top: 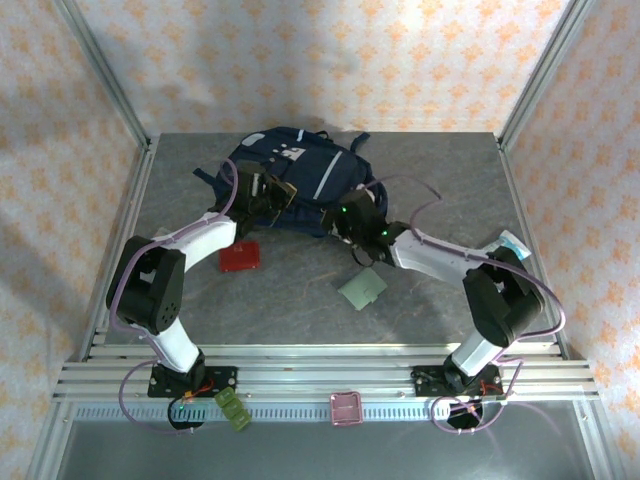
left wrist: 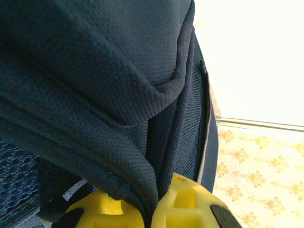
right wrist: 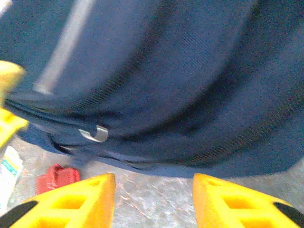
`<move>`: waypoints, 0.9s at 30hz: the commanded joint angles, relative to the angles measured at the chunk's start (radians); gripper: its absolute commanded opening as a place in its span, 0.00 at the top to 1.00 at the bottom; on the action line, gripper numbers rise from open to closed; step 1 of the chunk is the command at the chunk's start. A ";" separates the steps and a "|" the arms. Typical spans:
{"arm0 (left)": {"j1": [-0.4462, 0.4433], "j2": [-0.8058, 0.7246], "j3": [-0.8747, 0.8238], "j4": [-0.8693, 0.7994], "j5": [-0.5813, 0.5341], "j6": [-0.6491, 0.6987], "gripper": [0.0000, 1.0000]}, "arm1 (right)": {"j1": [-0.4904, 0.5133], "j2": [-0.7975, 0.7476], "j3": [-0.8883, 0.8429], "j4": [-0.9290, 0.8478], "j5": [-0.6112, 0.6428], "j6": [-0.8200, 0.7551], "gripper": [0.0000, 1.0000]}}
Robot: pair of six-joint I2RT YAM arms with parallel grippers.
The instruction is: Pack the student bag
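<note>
The student bag (top: 300,160) lies on the table (top: 450,180) straight ahead of both grippers. Its long axis runs across them from side to side.

Our left gripper (left wrist: 149,211) is clamped tight on a fold of the bag's navy cloth, which rises up and away from the yellow fingers (left wrist: 190,204). Seen from above, this hand sits on the near-left part of the bag.

Our right gripper (right wrist: 152,199) stands half wide and holds nothing, with bare table between its tips. The bag's near edge hangs just ahead of and above it, apart from the fingers as far as we can tell. A silver zipper pull (right wrist: 95,134) sits ahead and to the left of this hand. A small red object (right wrist: 57,176) lies on the table further left, near the bag's edge.

With the left hand pinning the cloth, we judge the right to be the free hand for the next move. It would need to go forward and slightly left, across the bag's length, to reach the pull.
</note>
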 commanded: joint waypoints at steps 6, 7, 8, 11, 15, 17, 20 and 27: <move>0.002 -0.079 0.028 0.155 0.051 -0.011 1.00 | 0.075 0.124 0.277 -0.349 0.226 -0.026 0.47; 0.002 -0.078 0.028 0.158 0.052 -0.011 1.00 | 0.079 0.148 0.307 -0.375 0.248 -0.024 0.47; 0.002 -0.077 0.028 0.158 0.054 -0.012 1.00 | 0.081 0.171 0.336 -0.398 0.270 -0.021 0.47; 0.002 -0.075 0.028 0.161 0.055 -0.014 1.00 | 0.085 0.235 0.410 -0.472 0.332 -0.011 0.51; 0.004 -0.074 0.031 0.159 0.054 -0.012 1.00 | 0.084 0.249 0.408 -0.496 0.364 -0.002 0.62; 0.004 -0.074 0.033 0.158 0.055 -0.009 1.00 | 0.083 0.238 0.389 -0.490 0.371 -0.002 0.71; 0.005 -0.069 0.033 0.162 0.061 -0.011 1.00 | 0.078 0.219 0.364 -0.474 0.371 -0.001 0.84; 0.009 -0.070 0.023 0.163 0.060 -0.006 1.00 | 0.065 0.192 0.320 -0.449 0.354 -0.014 1.00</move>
